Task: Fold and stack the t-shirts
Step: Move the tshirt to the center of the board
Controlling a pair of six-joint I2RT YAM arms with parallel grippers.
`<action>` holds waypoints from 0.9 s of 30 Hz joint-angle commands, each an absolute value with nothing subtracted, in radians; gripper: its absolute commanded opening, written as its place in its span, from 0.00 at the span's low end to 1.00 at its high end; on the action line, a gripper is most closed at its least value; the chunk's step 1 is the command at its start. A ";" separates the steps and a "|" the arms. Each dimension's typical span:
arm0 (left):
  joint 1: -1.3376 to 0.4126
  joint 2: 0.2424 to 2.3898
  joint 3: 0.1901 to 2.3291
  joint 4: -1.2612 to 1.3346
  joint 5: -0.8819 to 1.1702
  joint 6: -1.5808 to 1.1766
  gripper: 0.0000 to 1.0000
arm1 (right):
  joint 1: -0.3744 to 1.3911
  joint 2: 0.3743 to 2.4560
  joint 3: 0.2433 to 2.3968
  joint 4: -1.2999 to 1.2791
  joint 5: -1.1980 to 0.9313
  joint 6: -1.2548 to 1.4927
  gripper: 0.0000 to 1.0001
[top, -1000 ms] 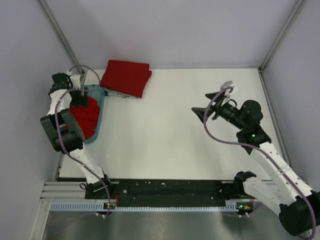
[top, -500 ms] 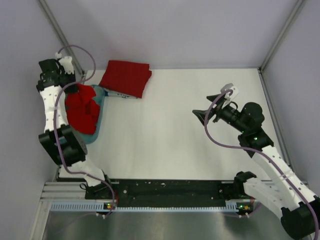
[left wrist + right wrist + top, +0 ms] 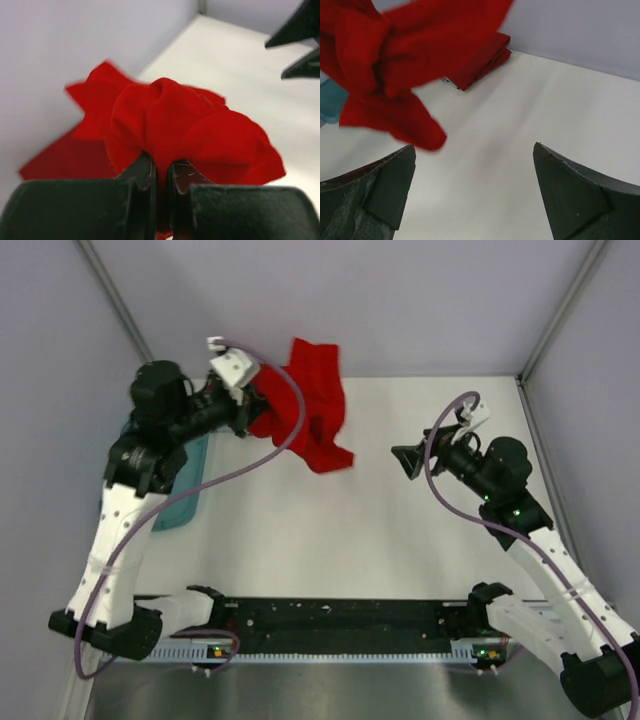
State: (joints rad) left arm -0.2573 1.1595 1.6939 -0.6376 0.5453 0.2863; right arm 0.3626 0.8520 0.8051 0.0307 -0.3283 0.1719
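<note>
Bench (image 3: 400, 540): white, matte, flat. Its back-left corner is covered in the top view by the hanging cloth and the left arm (image 3: 120, 530).

Held t-shirt (image 3: 315, 410): plain red soft fabric, bunched and crumpled, with no flat panel showing. It hangs in the air over the back-left part of the bench, draping to a loose pointed tip on the side toward the right arm. Sleeves and collar cannot be picked out among the folds. In the right wrist view its top runs out of frame.

Folded t-shirt (image 3: 482, 62): the same red, a neat flat rectangle with squared edges, lying on the bench by the back wall. It is hidden behind the held shirt in the top view and partly covered in the right wrist view. It looks like more than one layer, but the count is not clear.

Tub (image 3: 178, 502): translucent teal plastic at the left edge of the bench, mostly hidden under the left arm. Its contents are not visible.

Left jaws: clenched on a pinch of the held shirt. In the left wrist view the cloth billows out directly ahead of the two dark tips.

Right jaws: spread wide and holding nothing, pointed toward the hanging shirt and apart from it.
</note>
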 commanded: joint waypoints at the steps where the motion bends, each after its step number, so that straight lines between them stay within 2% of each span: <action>1: -0.426 1.356 1.559 -0.670 0.496 0.294 0.00 | 0.327 0.842 0.857 -0.112 -0.216 0.238 0.99; 4: -0.544 1.469 1.542 -0.666 0.498 0.333 0.00 | 0.298 0.847 0.851 -0.188 -0.215 0.239 0.99; 7: -0.577 1.595 1.578 -0.689 0.503 0.368 0.02 | 0.301 0.867 0.848 -0.285 -0.169 0.183 0.99; 8: -0.575 1.642 1.613 -0.699 0.480 0.367 0.12 | 0.305 0.880 0.853 -0.326 -0.152 0.154 0.98; 9: -0.574 1.684 1.656 -0.707 0.412 0.356 0.36 | 0.313 0.903 0.864 -0.372 -0.140 0.126 0.96; 10: -0.572 1.725 1.699 -0.716 0.322 0.322 0.54 | 0.328 0.925 0.874 -0.408 -0.138 0.098 0.93; 12: -0.546 1.794 1.794 -0.751 0.221 0.305 0.84 | 0.376 0.956 0.884 -0.446 -0.140 0.068 0.89; 13: -0.519 1.811 1.819 -0.758 0.216 0.287 0.86 | 0.415 0.965 0.881 -0.446 -0.138 0.063 0.86; 15: -0.456 1.806 1.832 -0.749 0.250 0.238 0.99 | 0.509 0.992 0.871 -0.436 -0.112 0.063 0.82; 21: -0.237 1.640 1.703 -0.720 0.305 0.176 0.99 | 0.782 1.187 0.879 -0.451 -0.034 0.061 0.74; 25: -0.128 1.452 1.515 -0.672 0.295 0.213 0.99 | 0.862 1.403 0.946 -0.449 0.056 0.063 0.74; 27: -0.088 1.381 1.438 -0.663 0.284 0.244 0.99 | 0.868 1.498 1.021 -0.456 0.116 0.064 0.70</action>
State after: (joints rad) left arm -0.1230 1.5433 1.5509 -0.7109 0.2813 0.2111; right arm 0.8417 1.3655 0.8841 -0.4549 -0.0200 0.0696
